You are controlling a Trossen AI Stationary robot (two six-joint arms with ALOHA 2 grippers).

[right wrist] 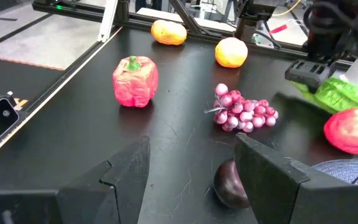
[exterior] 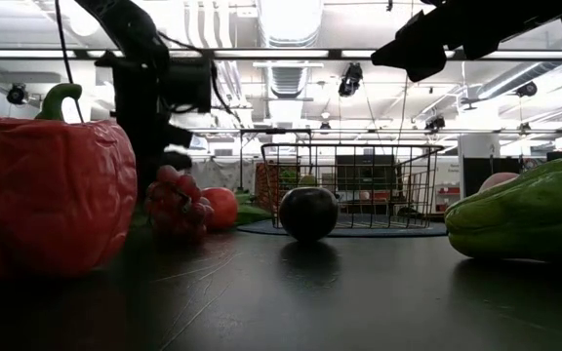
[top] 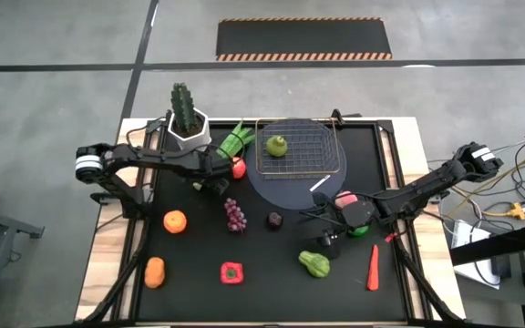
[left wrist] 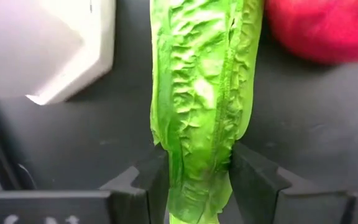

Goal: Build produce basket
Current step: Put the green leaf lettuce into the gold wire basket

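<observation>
The long leafy green lies on the black mat between the white cactus pot and a red apple. My left gripper is shut on its near end; it also shows in the high view. The coppery wire basket stands on a round grey disc and holds a green apple. My right gripper is open and hovers right of a dark plum, touching nothing. Purple grapes, a red pepper and an orange lie on the mat. My left gripper pinches the leafy green between its two fingers at the narrow end nearest the arm. The fingers lie along the vegetable, coming from the table's left. The rest of the leafy green stretches away toward the basket and seems to lie on the mat.
The cactus pot stands close beside my left gripper. A green pepper, a red chilli, an orange vegetable and a pink fruit lie on the mat. The right arm reaches in over the mat's right half.
</observation>
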